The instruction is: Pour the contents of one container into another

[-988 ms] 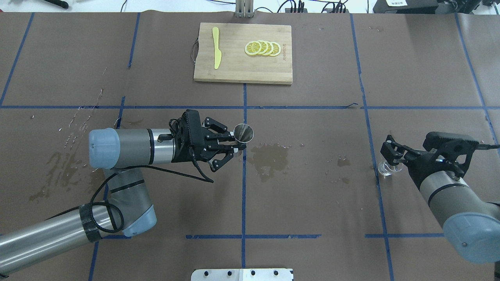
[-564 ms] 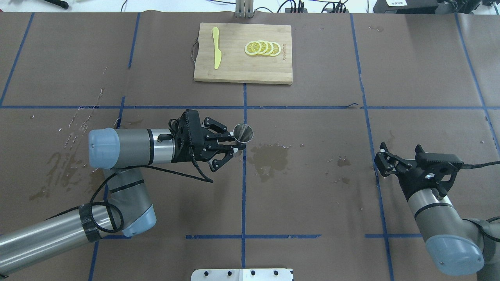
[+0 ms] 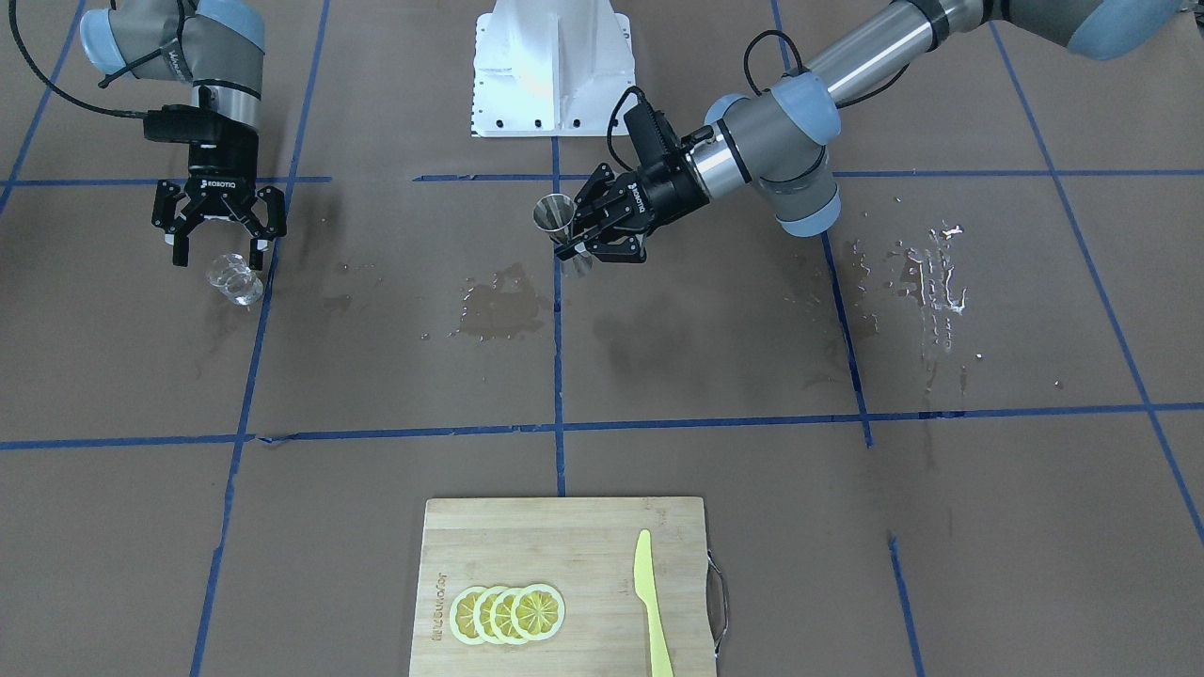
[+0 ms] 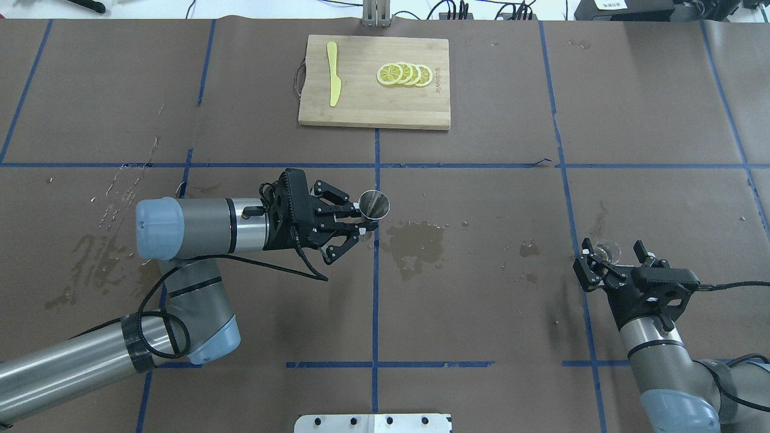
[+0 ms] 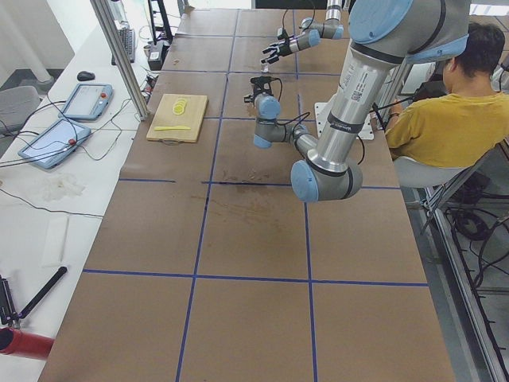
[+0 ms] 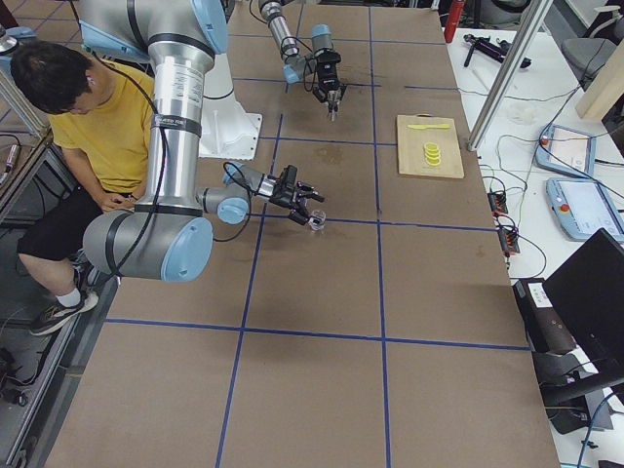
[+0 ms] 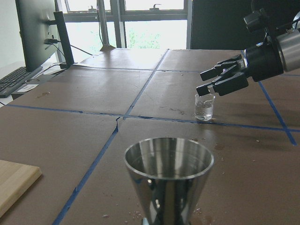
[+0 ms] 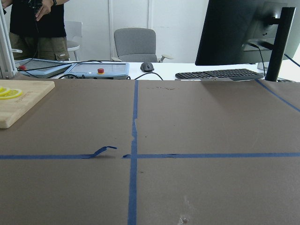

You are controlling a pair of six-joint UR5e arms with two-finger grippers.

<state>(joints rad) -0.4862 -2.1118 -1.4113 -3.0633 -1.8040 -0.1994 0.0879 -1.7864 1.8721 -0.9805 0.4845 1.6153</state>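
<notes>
The right end effector (image 3: 218, 250) has moved down toward the little glass (image 3: 235, 279), while the left arm has stayed where it was. The right end effector's two fingers are spread wide now and hold nothing. It hangs a bit above the surface (image 4: 481, 313). The glass stands by itself on the brown surface, just past the fingertips, right by one of the blue tape lines (image 4: 565, 198). The left end effector (image 4: 366, 224) is pinched tight on the thin middle of a shiny metal cup (image 4: 374, 204). The cup stands straight up with its wide mouth open to the top. The left wrist camera looks right over the rim, and you cannot see from there if there is anything inside. The metal cup is near the middle of the surface, well apart from the glass. A dark wet spot (image 4: 415, 239) lies on the surface just beside the metal cup, on the side toward the glass. At the far edge sits a wooden board (image 4: 367, 105) with lemon slices (image 4: 404, 74) and a yellow knife (image 4: 332, 73) on it. A person (image 5: 441, 119) in a yellow shirt sits behind the robot.
</notes>
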